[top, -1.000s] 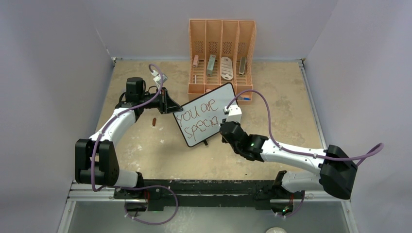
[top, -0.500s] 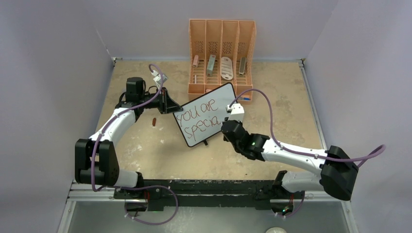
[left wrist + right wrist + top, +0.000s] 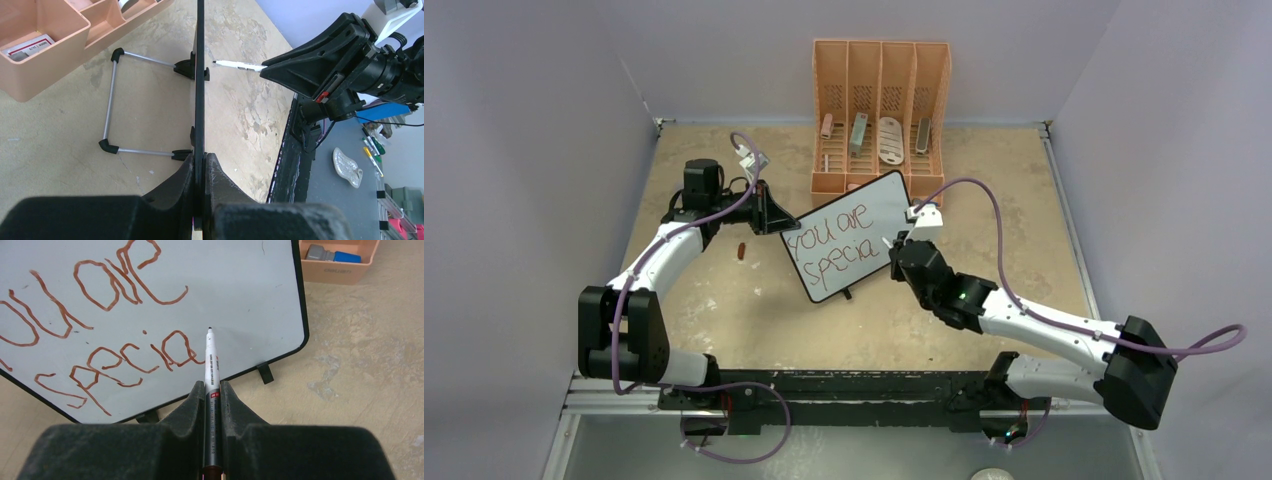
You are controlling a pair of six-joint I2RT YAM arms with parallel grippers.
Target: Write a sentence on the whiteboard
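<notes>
The whiteboard (image 3: 864, 205) stands tilted in front of the organizer. The sentence (image 3: 834, 245) in red-brown letters reads "you are specia" in two lines. My left gripper (image 3: 776, 216) is shut on the board's left edge; in the left wrist view the board (image 3: 200, 75) shows edge-on between the jaws of that gripper (image 3: 201, 165). My right gripper (image 3: 894, 246) is shut on a white and grey marker (image 3: 210, 365). The marker tip sits just right of the last "a" (image 3: 172, 347). I cannot tell whether it touches the board (image 3: 240, 290).
An orange organizer (image 3: 880, 110) with several small items stands behind the board. A small red cap (image 3: 741, 251) lies on the table left of the board. The board's wire stand (image 3: 112, 100) rests behind it. A blue eraser (image 3: 332, 255) lies in an orange tray.
My right arm has risen a little and moved slightly right and away from me, with the marker tip still just right of the last "a". The left arm and board have not moved.
</notes>
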